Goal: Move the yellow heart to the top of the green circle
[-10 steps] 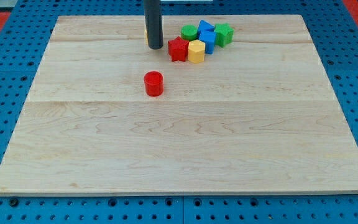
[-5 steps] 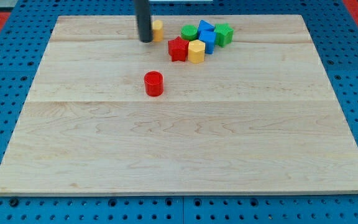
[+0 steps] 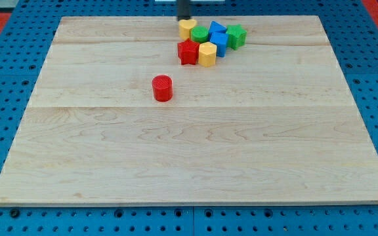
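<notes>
The yellow heart (image 3: 187, 27) lies near the view's top, touching the left side of the green circle (image 3: 199, 34). My tip (image 3: 184, 18) stands just above the heart at the board's top edge. Only the rod's lower end shows. The heart sits at the upper left of a tight cluster of blocks.
The cluster also holds a red star (image 3: 188, 51), a yellow hexagon (image 3: 207, 54), two blue blocks (image 3: 218, 37) and a green block (image 3: 236, 35). A red cylinder (image 3: 162, 88) stands alone lower left of the cluster. The wooden board (image 3: 189, 157) lies on a blue pegboard.
My tip moved from left of the heart to the view's right and up. The yellow heart slid right and now touches the green circle.
</notes>
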### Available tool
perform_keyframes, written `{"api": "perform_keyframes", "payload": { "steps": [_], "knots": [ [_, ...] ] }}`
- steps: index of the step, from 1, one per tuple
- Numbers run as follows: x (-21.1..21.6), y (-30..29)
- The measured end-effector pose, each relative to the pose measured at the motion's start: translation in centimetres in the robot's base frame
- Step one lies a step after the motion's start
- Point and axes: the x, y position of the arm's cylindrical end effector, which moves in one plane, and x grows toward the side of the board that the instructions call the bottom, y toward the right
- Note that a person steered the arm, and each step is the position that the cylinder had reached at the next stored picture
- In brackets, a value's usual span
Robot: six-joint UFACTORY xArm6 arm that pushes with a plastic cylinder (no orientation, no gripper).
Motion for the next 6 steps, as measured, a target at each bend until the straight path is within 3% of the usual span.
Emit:
{"api": "perform_keyframes", "payload": {
  "steps": [3, 6],
  "knots": [
    [0.5, 5.2],
    [3.1, 2.7]
  ]
}}
